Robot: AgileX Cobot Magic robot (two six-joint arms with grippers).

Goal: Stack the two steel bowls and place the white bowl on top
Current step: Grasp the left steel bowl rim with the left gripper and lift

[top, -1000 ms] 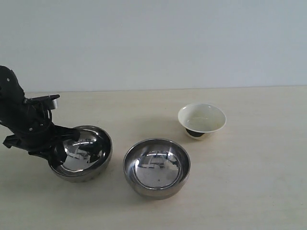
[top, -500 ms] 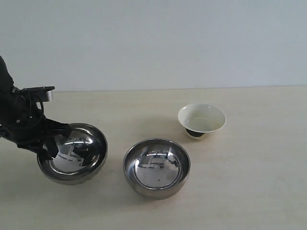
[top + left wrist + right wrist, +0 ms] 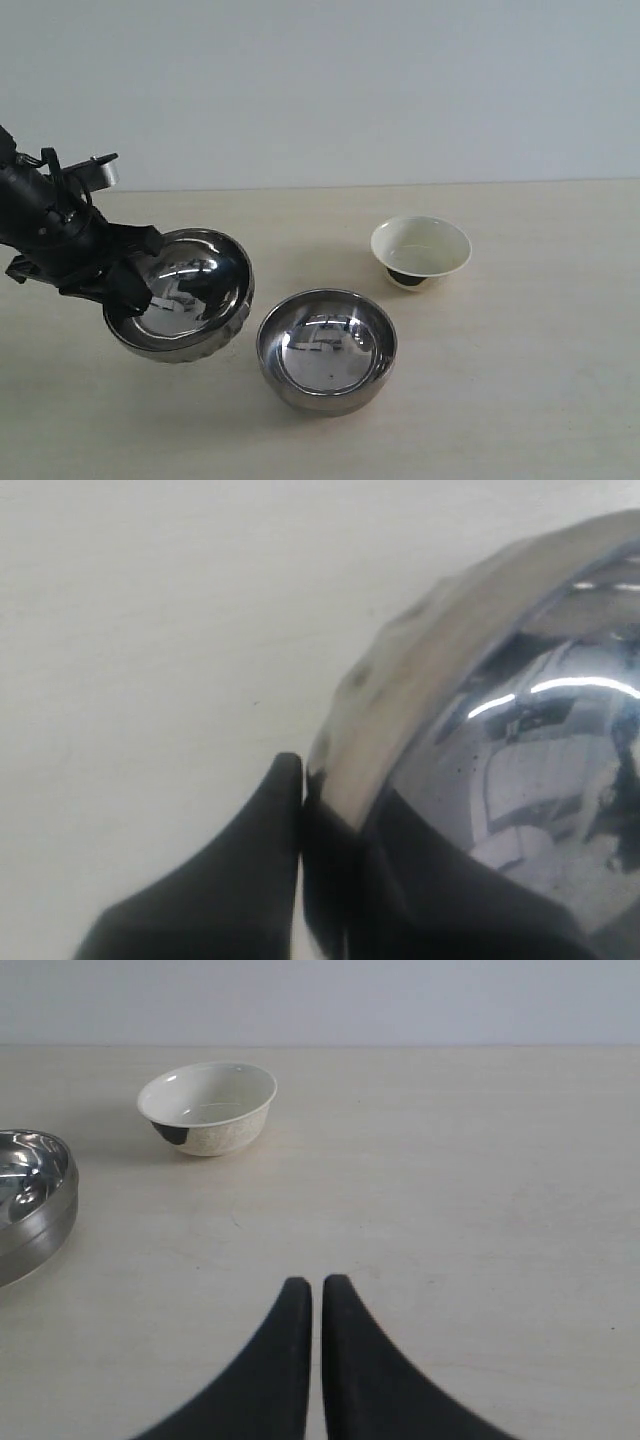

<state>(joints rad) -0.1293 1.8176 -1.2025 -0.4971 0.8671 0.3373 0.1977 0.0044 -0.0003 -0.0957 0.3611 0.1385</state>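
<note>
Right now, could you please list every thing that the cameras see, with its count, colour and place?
gripped steel bowl: one, shiny silver, left side, tilted, rim pinched.
free steel bowl: one, shiny silver, upright on the table, middle.
white bowl: one, cream-white with dark foot, on the table, right of and farther back than the free steel bowl, apart from it.
table: one, pale beige.
wall: one, light grey, behind the table.
left gripper: one, black, shut on the gripped steel bowl's rim.
right gripper: one, black, shut, empty, over bare table.
</note>
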